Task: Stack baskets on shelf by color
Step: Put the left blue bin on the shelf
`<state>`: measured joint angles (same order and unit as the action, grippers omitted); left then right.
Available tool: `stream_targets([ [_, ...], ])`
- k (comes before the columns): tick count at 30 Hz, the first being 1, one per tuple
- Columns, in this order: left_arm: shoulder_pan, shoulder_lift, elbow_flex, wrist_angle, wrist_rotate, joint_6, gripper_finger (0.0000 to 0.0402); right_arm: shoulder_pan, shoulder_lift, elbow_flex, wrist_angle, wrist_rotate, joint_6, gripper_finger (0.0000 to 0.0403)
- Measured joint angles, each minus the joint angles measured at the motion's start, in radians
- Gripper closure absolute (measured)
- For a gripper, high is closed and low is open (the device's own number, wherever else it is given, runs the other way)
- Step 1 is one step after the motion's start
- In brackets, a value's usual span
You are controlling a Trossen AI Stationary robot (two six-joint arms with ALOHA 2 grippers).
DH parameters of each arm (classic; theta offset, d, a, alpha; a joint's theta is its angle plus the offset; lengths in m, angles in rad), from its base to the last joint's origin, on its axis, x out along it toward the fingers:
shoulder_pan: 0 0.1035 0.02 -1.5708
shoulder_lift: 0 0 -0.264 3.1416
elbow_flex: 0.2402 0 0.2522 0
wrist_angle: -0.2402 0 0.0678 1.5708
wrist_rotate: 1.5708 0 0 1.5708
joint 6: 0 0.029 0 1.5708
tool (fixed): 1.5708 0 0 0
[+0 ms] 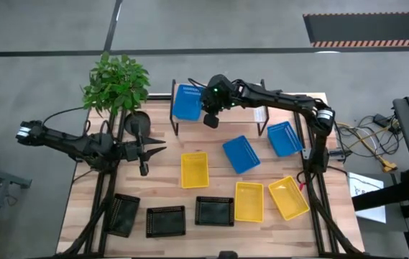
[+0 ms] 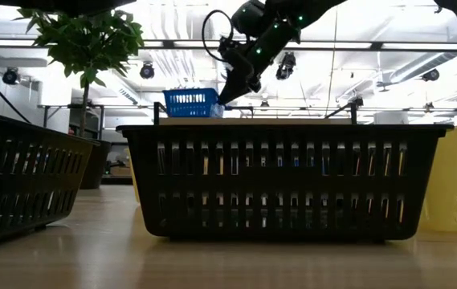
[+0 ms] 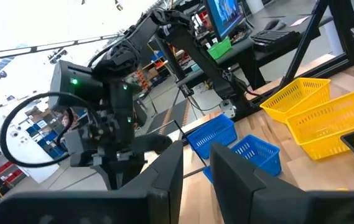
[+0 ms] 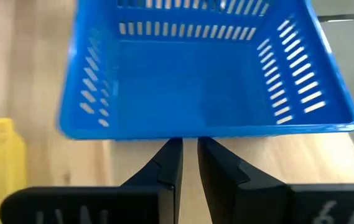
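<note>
One blue basket [image 1: 187,102] [image 4: 208,68] rests by its base on the left end of the shelf [image 1: 254,115], a light wood top at the table's far edge. My right gripper [image 1: 210,119] [image 4: 190,144] is at this basket's right long wall, its fingers a narrow gap apart. In the low view the basket [image 2: 190,102] is beside that gripper [image 2: 226,95]. Two more blue baskets [image 1: 241,153] [image 1: 285,138], three yellow [image 1: 195,169] and three black [image 1: 166,221] lie on the table. My left gripper [image 1: 150,153] [image 3: 196,158] waits, slightly open, at the table's left. My right gripper comes slanting down from the table's right, and its fingertips [image 4: 172,149] end right at the lower edge of the blue basket's long side wall [image 4: 189,130]. The two fingers lie side by side along that wall, not around it. I cannot tell whether they touch it.
A potted plant [image 1: 116,80] with a round dark pot [image 1: 138,122] stands at the far left, beside the shelf. The middle and right of the shelf top [image 2: 308,122] are bare wood. In the low view a black basket [image 2: 280,181] fills the foreground.
</note>
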<state>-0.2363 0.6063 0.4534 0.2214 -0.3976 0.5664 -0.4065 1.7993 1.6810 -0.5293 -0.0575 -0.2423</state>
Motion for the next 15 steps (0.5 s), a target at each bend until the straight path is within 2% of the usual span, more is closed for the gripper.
stream_targets([
  [7, 0.000, 0.002, -0.002, 0.004, 0.000, 0.017, 0.0338, 0.000, 0.006, 0.003, 0.044, 0.068, -0.023, 0.0360],
  [15, 0.000, 0.001, -0.002, 0.006, 0.000, 0.018, 0.0338, -0.002, 0.006, 0.006, 0.082, 0.070, -0.048, 0.0360],
])
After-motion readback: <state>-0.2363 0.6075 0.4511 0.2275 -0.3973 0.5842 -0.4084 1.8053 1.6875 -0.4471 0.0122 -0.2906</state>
